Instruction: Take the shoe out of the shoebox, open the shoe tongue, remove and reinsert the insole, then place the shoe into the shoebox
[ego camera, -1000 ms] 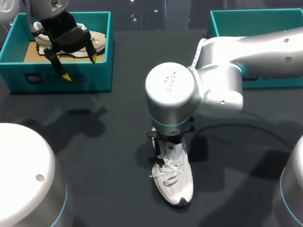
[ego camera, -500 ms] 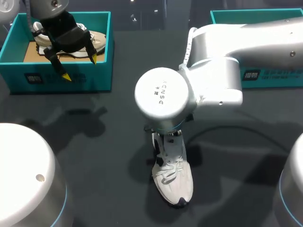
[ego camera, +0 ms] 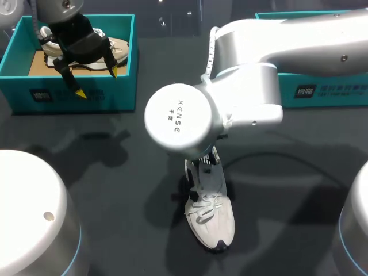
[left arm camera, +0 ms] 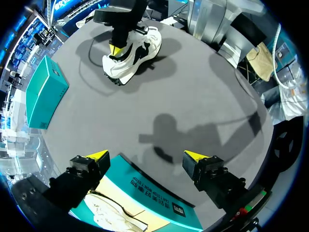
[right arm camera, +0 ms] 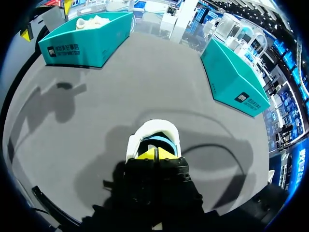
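The white shoe [ego camera: 211,224] stands on the dark grey table [ego camera: 103,190], well apart from both teal boxes, toe toward the robot. The right gripper [right arm camera: 155,153] is just above its mouth, yellow tips together; whether they pinch anything is hidden. The left gripper [ego camera: 96,81] hangs with fingers apart over the left box [ego camera: 115,95], which holds a second shoe [ego camera: 121,46]. A thin cable's shadow lies on the table near the right box [ego camera: 322,92].
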